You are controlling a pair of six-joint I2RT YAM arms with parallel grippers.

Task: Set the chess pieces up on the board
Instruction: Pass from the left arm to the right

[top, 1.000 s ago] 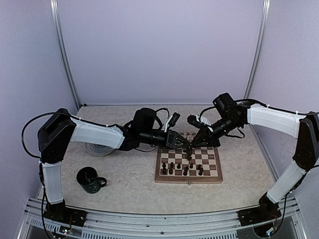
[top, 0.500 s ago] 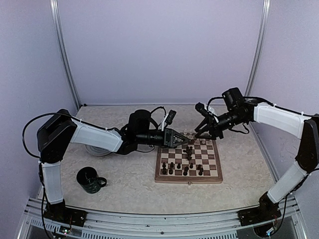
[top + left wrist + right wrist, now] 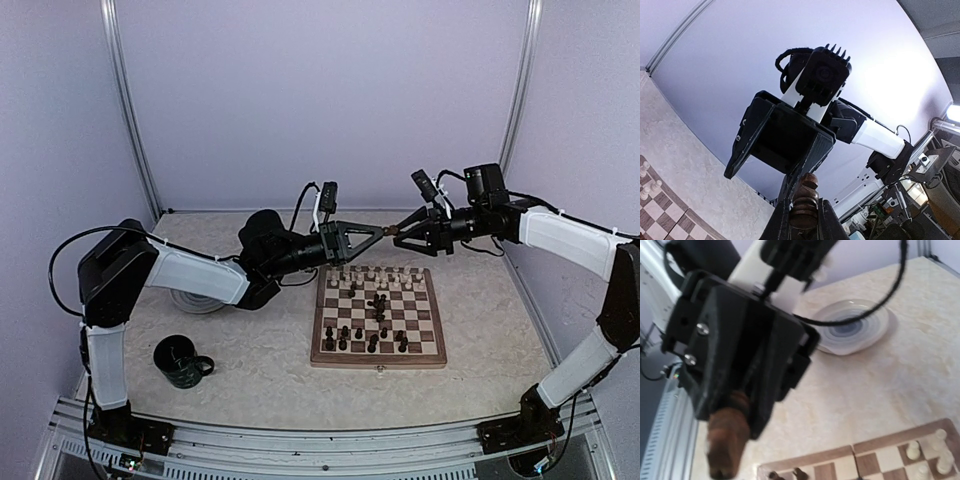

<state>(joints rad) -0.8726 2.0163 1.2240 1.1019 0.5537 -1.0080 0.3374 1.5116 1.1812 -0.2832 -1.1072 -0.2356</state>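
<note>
Left gripper (image 3: 382, 232): clamped on one dark piece (image 3: 804, 202). The fingers pinch its stem and the head pokes out past the tips.

Right gripper (image 3: 408, 226): jaws stand partly open with nothing between them, mouth facing the held piece.

Location: the held piece is in the air, upper middle of the top view, above the far edge of the board (image 3: 378, 362). Of the other chess pieces, the pale ones (image 3: 375, 272) line the board's far row. The dark ones (image 3: 370, 337) are scattered over its middle and near rows.

Handling (judgement): treat the piece as light, rigid and hard, not fragile. It looks smooth and rounded, so a two-point pinch may let it pivot or slip out. If you take it with the right gripper, close on the narrow part just above the base and square to its axis. The head tapers, so avoid gripping there.

Pose: both forearms reach almost level toward each other from either side of the frame, fingertips nose to nose. You cannot tell from these views whether the right fingers touch the piece.

Off-task: a mug (image 3: 182, 361) sits lower left and a plate (image 3: 200, 299) lies under the left arm.
</note>
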